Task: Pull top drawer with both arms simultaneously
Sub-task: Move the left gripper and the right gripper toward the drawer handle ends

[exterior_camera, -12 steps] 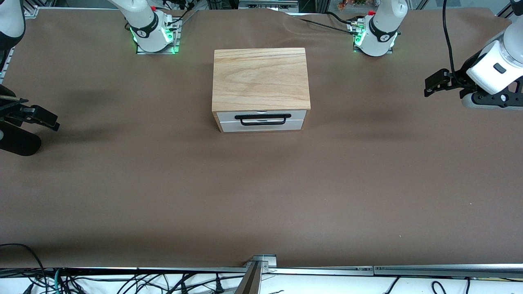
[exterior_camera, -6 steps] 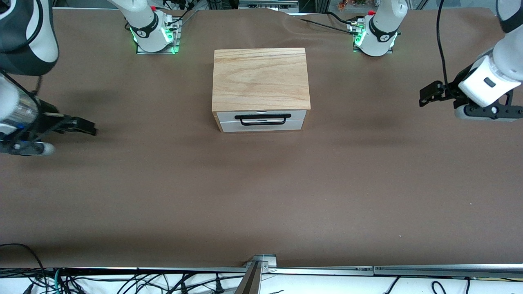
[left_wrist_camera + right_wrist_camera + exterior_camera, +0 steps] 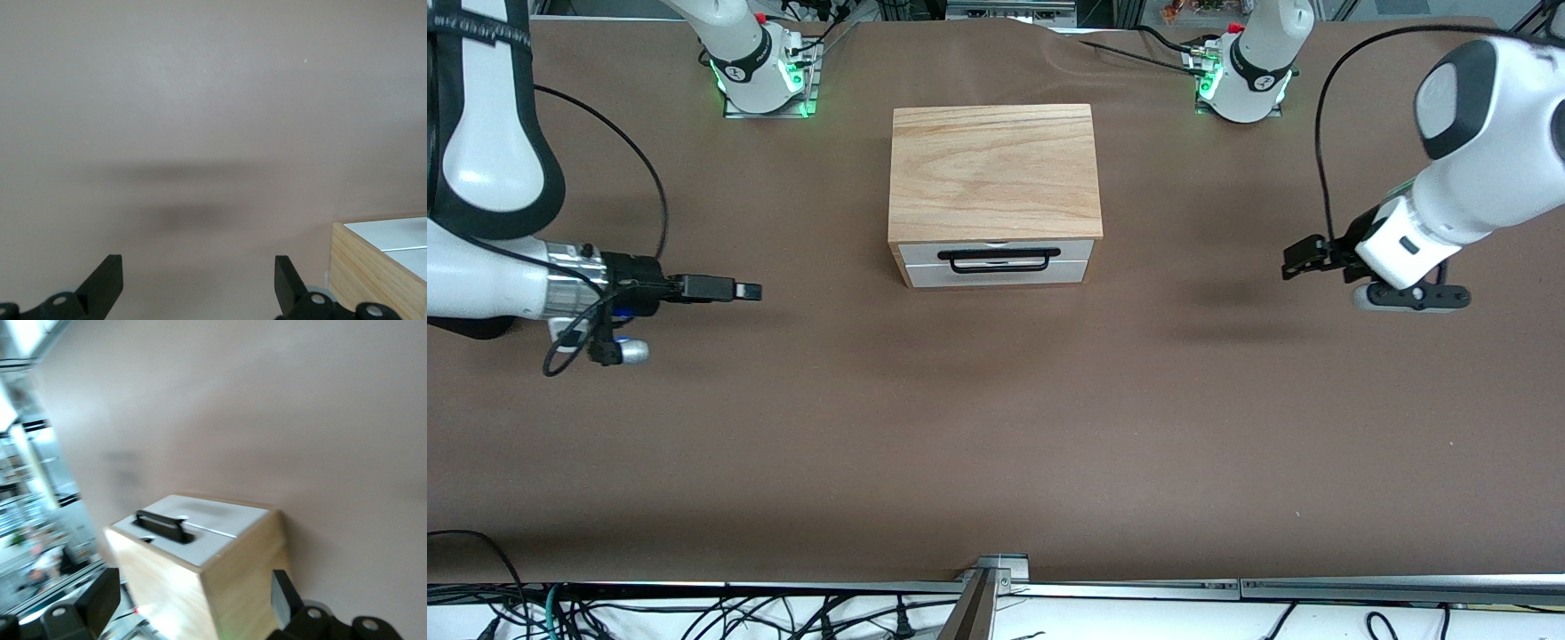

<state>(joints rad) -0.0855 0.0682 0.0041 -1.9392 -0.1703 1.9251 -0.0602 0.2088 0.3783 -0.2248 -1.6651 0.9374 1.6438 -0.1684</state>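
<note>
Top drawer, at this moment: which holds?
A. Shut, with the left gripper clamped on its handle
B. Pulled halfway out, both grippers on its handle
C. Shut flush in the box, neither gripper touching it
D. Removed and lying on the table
C: the top drawer sits flush in the wooden box, while the left gripper and the right gripper hover over bare table, one toward each end.

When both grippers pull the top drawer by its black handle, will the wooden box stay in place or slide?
The box rests loose on the brown cover with no clamp visible, so it may slide toward the front camera. The top drawer is shallow, so it probably pulls lightly. Its thin handle looks rigid. The left gripper and right gripper are open, away from it.
</note>
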